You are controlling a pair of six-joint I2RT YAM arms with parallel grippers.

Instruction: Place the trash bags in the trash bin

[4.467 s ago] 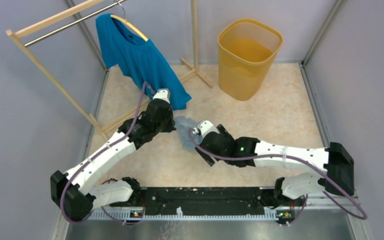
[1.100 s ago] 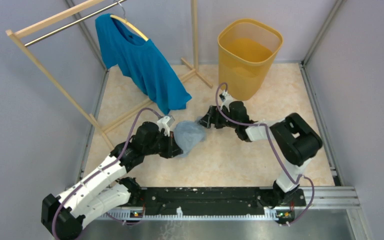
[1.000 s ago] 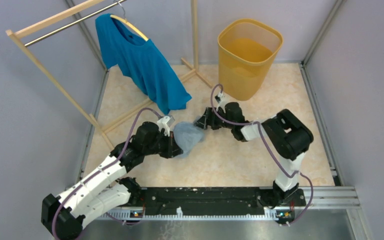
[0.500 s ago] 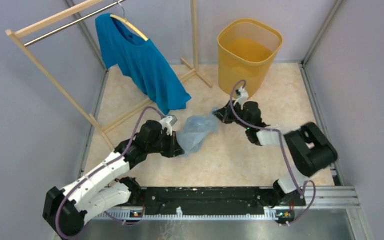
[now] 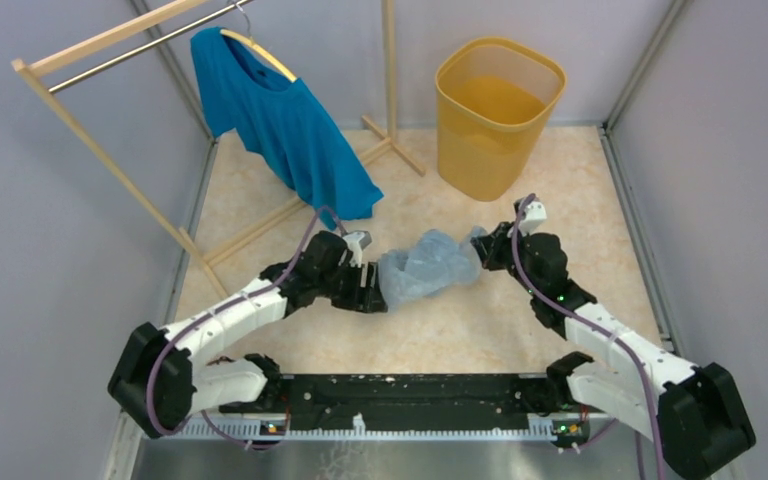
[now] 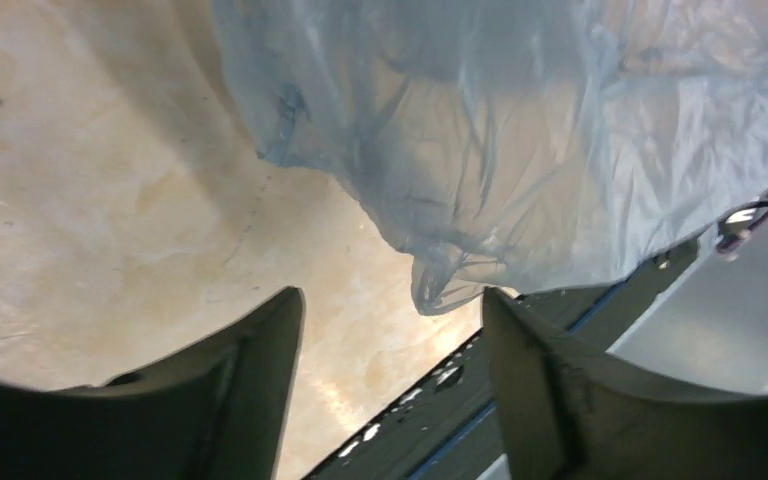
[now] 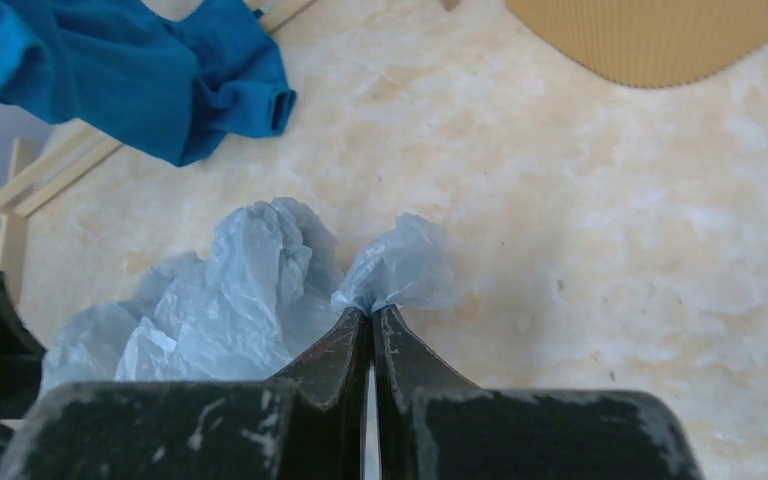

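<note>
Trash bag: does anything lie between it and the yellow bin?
Nothing visible does. Only bare floor separates the trash bag from the trash bin. The wooden rack foot lies left of that line. The right end effector is shut on the bag's corner.

the overhead view is lit evenly and softly from above, sharp across the pale worktop (image 5: 560, 200), with only faint shadows beside the arms. the yellow bin (image 5: 500, 110) glows amber inside. the left wrist view is dimmer. there the left fingers (image 6: 250, 370) are dark, soft-edged shapes close to the lens. light shines through the thin bag (image 6: 520, 150), a grey shadow lies on the worktop under it, and a glare patch sits between the fingers. the right wrist view is bright and slightly washed out, the right fingers (image 7: 335, 360) black and blurred.
</note>
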